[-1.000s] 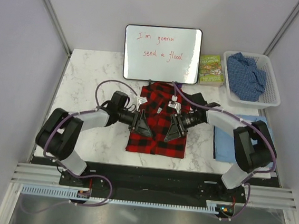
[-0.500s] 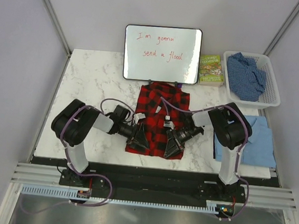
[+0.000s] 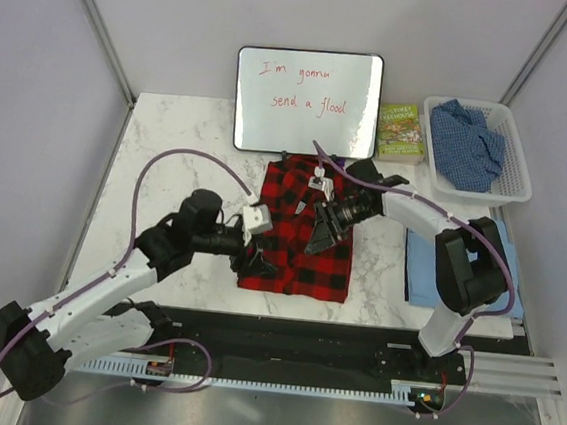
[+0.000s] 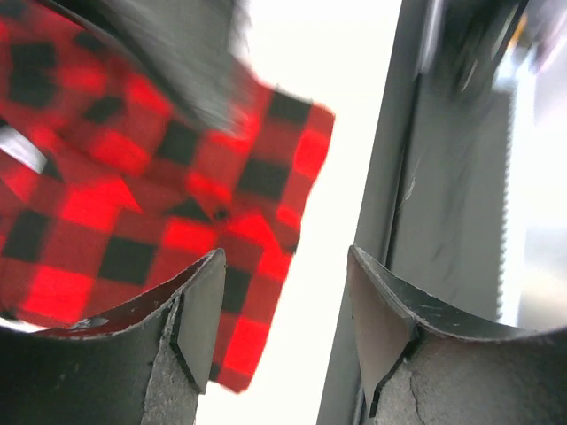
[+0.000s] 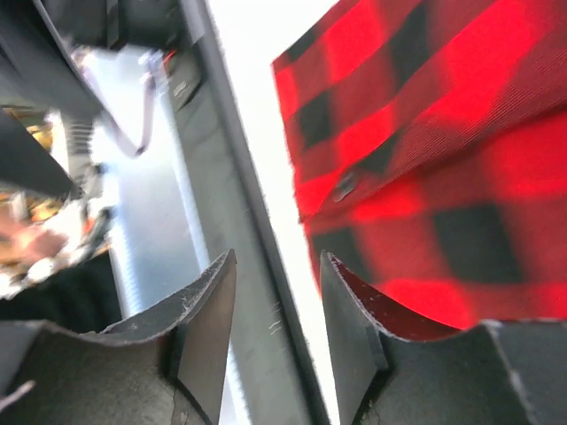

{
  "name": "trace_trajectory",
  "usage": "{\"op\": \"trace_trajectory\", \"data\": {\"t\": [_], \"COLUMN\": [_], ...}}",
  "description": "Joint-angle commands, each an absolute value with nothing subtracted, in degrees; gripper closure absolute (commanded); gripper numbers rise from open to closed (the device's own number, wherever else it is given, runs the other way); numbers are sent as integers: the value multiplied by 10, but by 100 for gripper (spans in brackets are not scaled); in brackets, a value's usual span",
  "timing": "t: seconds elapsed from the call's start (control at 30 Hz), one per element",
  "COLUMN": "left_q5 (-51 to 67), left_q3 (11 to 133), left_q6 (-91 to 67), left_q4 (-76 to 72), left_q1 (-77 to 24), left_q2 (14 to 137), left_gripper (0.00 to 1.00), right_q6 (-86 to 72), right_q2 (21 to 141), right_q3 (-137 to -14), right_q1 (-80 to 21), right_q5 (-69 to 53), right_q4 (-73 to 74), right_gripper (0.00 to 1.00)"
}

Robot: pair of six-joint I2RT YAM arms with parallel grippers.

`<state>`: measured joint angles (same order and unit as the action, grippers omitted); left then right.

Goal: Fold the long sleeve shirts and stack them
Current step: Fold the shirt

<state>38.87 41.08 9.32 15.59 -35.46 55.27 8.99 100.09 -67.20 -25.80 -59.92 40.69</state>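
Left hand [image 3: 258, 263] and right hand [image 3: 319, 238] hover over flannel [image 3: 298, 271].

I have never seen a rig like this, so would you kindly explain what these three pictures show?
These are two robot arms bolted at the near edge of a table, each ending in a two-finger gripper. The wide picture comes from a fixed camera above and behind them. The two close-ups come from a camera on each wrist, so the dark shapes at the bottom are that arm's own fingers.

On the table lies a red-and-black checked flannel shirt, with a light blue shirt to its right. At the back stand a whiteboard and a book. Beside them, a white basket holds a darker blue speckled shirt.

The left gripper and the right gripper are both at the flannel with jaws open. Neither holds anything.
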Motion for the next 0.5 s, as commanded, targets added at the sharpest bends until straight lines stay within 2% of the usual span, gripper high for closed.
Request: {"op": "trace_trajectory", "data": {"t": [0.0,0.1,0.23,0.27,0.37,0.47], "left_q5": [175,135,283,281,155,80], "left_q3": [342,394,522,546,562,482], "left_q6": [222,182,125,121,193,306], "left_q4": [201,210,265,259,264,230], "left_q1": [-472,-497,-497,-501,-534,-536], "left_q2": [557,590,642,642,661,657], "left_gripper": [36,35,34,34,33,32], "right_q6": [71,75,85,84,88,85], "right_q2": [1077,1131,1180,1195,1222,1244], "right_q3": [-750,-796,-831,-833,-835,-835], "right_q1": [-273,-274,-274,-274,-274,-274], "right_q5": [-531,-515,-507,-505,-495,-501], "right_q4": [354,356,357,356,359,358], "right_gripper": [51,52,53,53,54,54]}}
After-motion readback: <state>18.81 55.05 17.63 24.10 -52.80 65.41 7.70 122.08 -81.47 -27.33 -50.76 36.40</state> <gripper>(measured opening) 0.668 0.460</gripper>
